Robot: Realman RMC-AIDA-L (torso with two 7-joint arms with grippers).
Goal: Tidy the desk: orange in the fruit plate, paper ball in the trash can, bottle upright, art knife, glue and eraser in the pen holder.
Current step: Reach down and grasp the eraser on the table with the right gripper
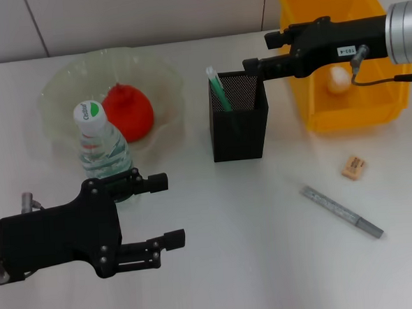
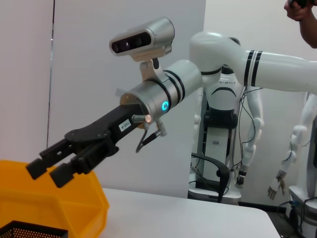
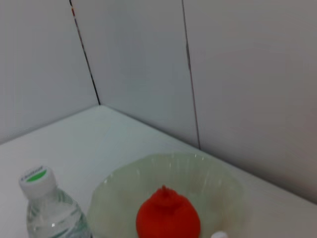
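One clear ribbed plastic bottle [image 1: 103, 152] upright; one black mesh pen holder [image 1: 238, 115]; left gripper [image 1: 169, 210] apart; right gripper [image 1: 251, 64] wide open above holder.

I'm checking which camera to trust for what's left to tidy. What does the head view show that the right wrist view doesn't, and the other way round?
Only the head view shows the eraser and art knife lying on the table, the pen holder with a green-and-white stick in it, the yellow trash can, and both grippers: left gripper open near the bottle, right gripper above the pen holder. Only the right wrist view shows the wall corner. Both show the upright bottle and the orange in the fruit plate.
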